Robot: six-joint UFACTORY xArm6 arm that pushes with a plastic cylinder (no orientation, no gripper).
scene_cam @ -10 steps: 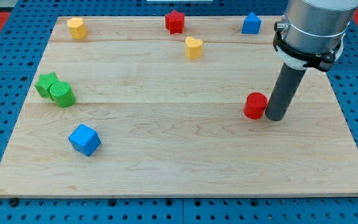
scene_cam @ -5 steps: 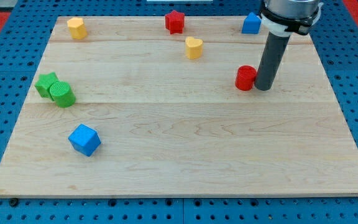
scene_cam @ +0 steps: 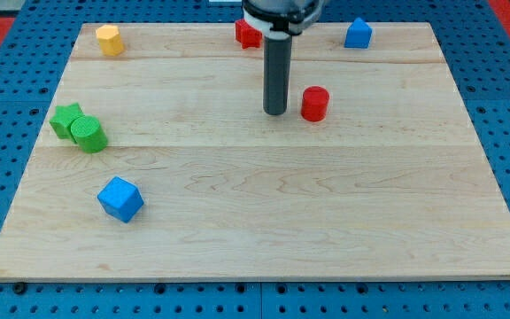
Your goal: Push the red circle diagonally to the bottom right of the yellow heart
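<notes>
The red circle point(scene_cam: 314, 104) stands on the wooden board point(scene_cam: 255, 221), right of centre in the upper half. My tip point(scene_cam: 275, 112) rests on the board just to the left of it, a small gap apart. The rod rises from the tip toward the view's top and hides the yellow heart, which does not show.
A red star point(scene_cam: 247, 34) is partly behind the rod at the top. A blue block point(scene_cam: 357, 34) sits top right, a yellow block point(scene_cam: 108, 40) top left. A green star point(scene_cam: 65, 119) and green circle point(scene_cam: 88, 135) touch at the left. A blue cube point(scene_cam: 119, 198) lies lower left.
The red circle has slid up and left across the board. My tip has passed from its right side to its left side and now covers the yellow heart.
</notes>
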